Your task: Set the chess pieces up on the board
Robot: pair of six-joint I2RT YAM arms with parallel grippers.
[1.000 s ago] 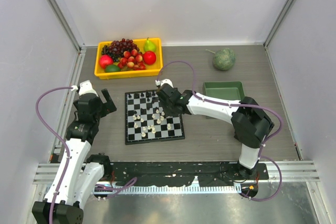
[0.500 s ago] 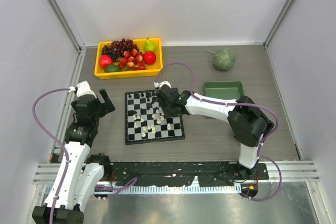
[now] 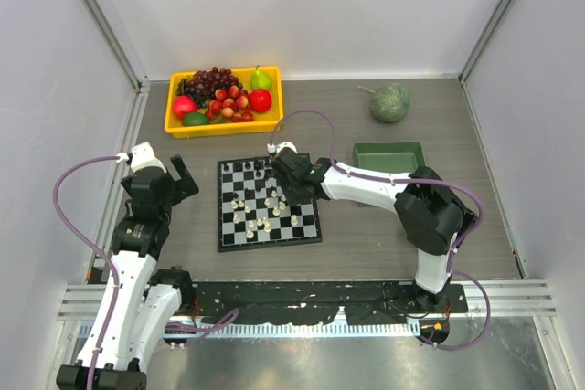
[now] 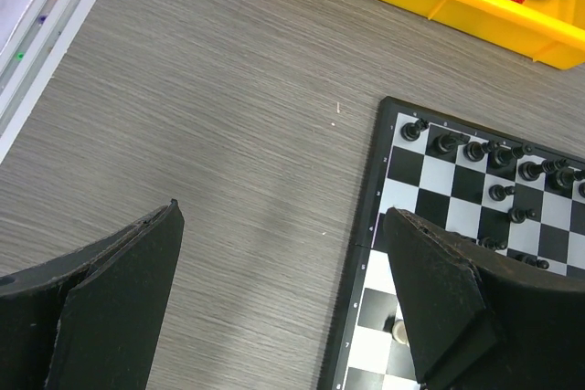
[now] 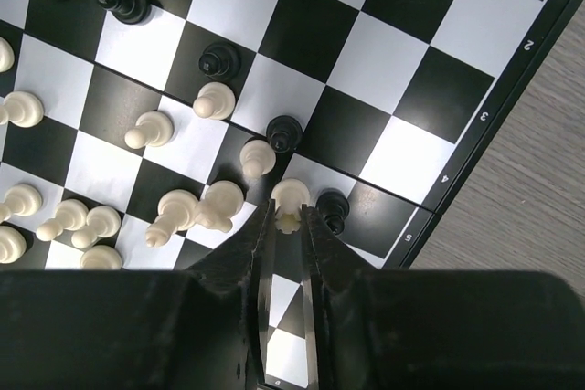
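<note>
The board lies in the middle of the table with black and cream-white chess pieces scattered over it. My right gripper is low over its right-centre. In the right wrist view its fingers are shut on the head of a white chess piece, which stands by a black pawn near the board's edge. More white pieces cluster to the left. My left gripper hangs open left of the board; in its wrist view bare table lies between the fingers. Black pieces line the board's far row.
A yellow tray of fruit stands behind the board at the left. A green tray sits right of the board under the right arm. A green netted fruit lies at the back right. White walls enclose the table.
The right gripper's jaws have narrowed onto the white piece and it has edged slightly left. The left arm has drifted a little left and to the front, still open.
</note>
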